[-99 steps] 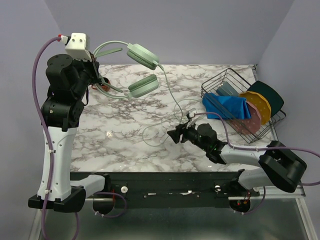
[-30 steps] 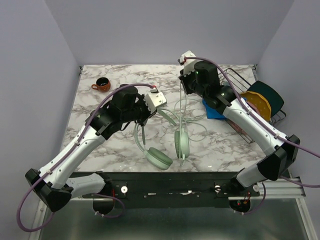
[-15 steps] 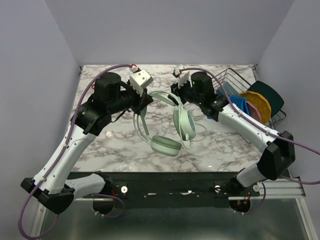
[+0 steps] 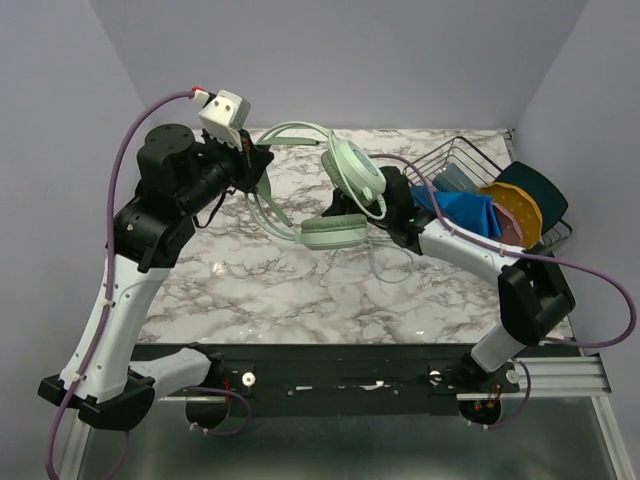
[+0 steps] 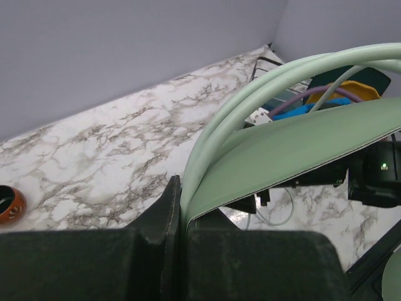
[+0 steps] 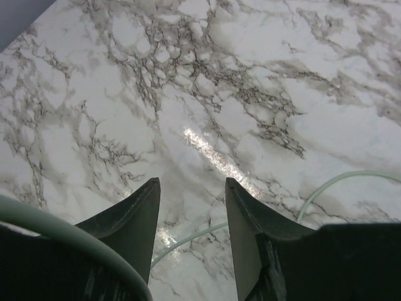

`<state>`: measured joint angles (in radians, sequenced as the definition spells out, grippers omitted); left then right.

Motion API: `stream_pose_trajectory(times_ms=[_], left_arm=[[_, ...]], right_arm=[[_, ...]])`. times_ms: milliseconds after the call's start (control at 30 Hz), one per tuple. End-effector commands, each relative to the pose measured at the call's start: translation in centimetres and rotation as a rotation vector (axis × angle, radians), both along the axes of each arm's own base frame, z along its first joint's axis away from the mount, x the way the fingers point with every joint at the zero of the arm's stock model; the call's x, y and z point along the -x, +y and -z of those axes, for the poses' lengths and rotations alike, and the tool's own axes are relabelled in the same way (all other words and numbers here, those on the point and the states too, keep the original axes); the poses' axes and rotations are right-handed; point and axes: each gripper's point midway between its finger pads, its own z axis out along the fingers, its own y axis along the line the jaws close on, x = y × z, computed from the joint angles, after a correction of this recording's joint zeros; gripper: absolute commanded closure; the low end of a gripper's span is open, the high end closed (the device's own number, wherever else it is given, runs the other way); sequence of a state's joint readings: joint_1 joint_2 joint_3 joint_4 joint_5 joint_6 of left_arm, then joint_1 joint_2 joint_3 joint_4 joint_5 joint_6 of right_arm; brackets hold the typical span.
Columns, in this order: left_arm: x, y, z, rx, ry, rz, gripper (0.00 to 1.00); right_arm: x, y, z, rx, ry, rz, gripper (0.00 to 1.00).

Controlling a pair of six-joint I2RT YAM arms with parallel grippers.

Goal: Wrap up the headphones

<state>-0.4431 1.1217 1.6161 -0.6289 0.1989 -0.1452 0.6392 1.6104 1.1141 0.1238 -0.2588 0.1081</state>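
The mint-green headphones [image 4: 352, 172] hang in the air over the middle of the table, one cup high and the other cup [image 4: 333, 232] lower. My left gripper [image 4: 255, 165] is raised and shut on the slim headband [image 5: 250, 94]. Its jaws pinch the middle of the band in the left wrist view [image 5: 180, 188]. The thin pale-green cable [image 4: 385, 265] trails onto the marble. My right gripper [image 6: 191, 182] is open and empty, low over the table just right of the cups. A strand of cable [image 6: 188, 238] lies below its fingers.
A black wire dish rack [image 4: 470, 160] stands at the back right with a blue cloth [image 4: 455, 210], a yellow plate [image 4: 515, 215] and a dark green plate [image 4: 535, 190]. A small orange cup [image 5: 9, 204] sits at the back left of the marble table [image 4: 250, 290].
My left gripper has moved the headphones sideways toward the middle of the table. My right arm has risen a little beside the cups, and its gripper is open.
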Motion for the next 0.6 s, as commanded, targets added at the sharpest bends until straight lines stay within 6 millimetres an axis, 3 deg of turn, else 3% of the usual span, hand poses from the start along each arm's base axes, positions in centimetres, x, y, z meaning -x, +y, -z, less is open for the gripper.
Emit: stream_pose_trajectory(times_ms=[0, 133, 333, 433, 467, 567], left_arm=[[-0.4, 2.0, -4.0, 0.129, -0.047, -0.13, 1.0], [-0.8, 3.2, -6.0, 0.181, -0.063, -0.19, 1.0], [-2.2, 5.2, -6.5, 0.278, -0.017, -0.298, 1.0], [-3.0, 6.6, -6.3, 0.331, 0.011, -0.358, 1.0], [-3.3, 7.3, -6.3, 0.343, 0.013, -0.383, 1.0], [-4.2, 8.4, -6.2, 0.376, 0.026, -0.434, 1.0]], right_arm=[[0.1, 0.5, 0.7, -0.115, 0.027, 0.02, 0.46], [0.6, 0.6, 2.7, -0.11, 0.069, 0.037, 0.46], [1.8, 1.5, 4.8, -0.085, 0.086, 0.041, 0.5], [2.6, 2.3, 5.7, -0.078, 0.101, 0.023, 0.67], [3.0, 2.7, 5.9, -0.074, 0.103, 0.009, 0.77], [4.0, 3.5, 6.4, -0.052, 0.099, -0.019, 0.9]])
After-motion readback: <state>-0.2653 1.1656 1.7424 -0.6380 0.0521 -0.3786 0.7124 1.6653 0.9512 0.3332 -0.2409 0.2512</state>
